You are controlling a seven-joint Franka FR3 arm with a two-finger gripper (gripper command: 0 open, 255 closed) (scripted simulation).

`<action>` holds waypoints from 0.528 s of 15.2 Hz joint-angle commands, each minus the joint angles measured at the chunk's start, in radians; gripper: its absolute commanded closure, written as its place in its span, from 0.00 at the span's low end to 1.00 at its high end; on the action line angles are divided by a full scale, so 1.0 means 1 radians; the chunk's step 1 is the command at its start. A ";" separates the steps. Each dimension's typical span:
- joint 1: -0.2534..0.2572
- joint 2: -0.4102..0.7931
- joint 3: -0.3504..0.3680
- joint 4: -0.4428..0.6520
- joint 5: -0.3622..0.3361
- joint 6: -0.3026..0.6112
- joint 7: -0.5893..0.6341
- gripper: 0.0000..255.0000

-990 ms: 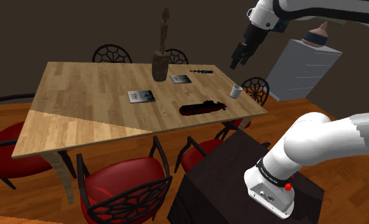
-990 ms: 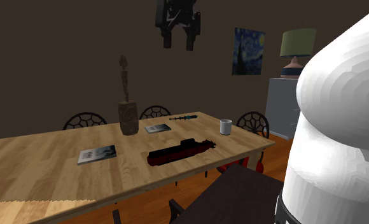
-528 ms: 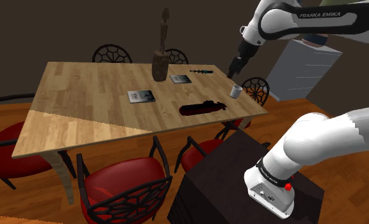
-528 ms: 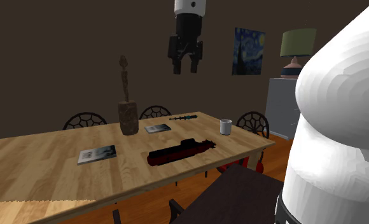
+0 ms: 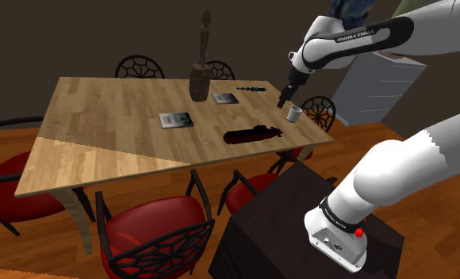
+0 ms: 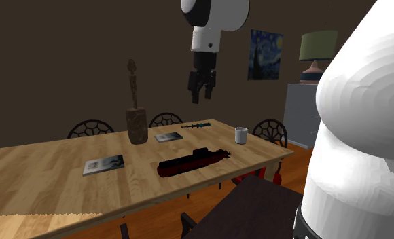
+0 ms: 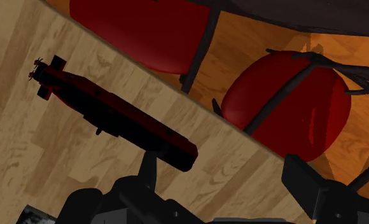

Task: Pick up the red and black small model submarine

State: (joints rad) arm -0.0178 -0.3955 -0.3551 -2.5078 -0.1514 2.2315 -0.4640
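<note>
Risks, left to right in the shoulder view.

Submarine [image 5: 252, 134]: red-and-black hull lying flat on the counter [image 5: 101, 119], close to its near edge, with chairs below. It's long and slim. If I close off-centre, or along the hull instead of across it, it will likely pivot or slip out. A nudge could push it over that edge.

End effector [image 5: 283, 101]: fingers apart, nothing held, high above the counter and up-right of the submarine. The wrist view shows the hull slanted to my fingers and not centred between them, so I'd realign before descending.

White cup [image 5: 294, 113]: right of the submarine. It looks close to my descent line, though depth is hard to read. I could clip it.
</note>
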 commanded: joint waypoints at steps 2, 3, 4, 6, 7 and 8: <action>0.012 0.108 -0.055 0.015 0.023 0.092 -0.090 0.00; 0.017 0.148 -0.072 0.026 0.038 0.119 -0.123 0.00; 0.023 0.189 -0.089 0.038 0.057 0.146 -0.158 0.00; 0.034 0.275 -0.119 0.067 0.106 0.195 -0.234 0.00; 0.037 0.319 -0.131 0.084 0.136 0.217 -0.276 0.00; 0.039 0.364 -0.140 0.103 0.170 0.238 -0.319 0.00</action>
State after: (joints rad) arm 0.0190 -0.0764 -0.4823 -2.4276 -0.0134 2.4513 -0.7357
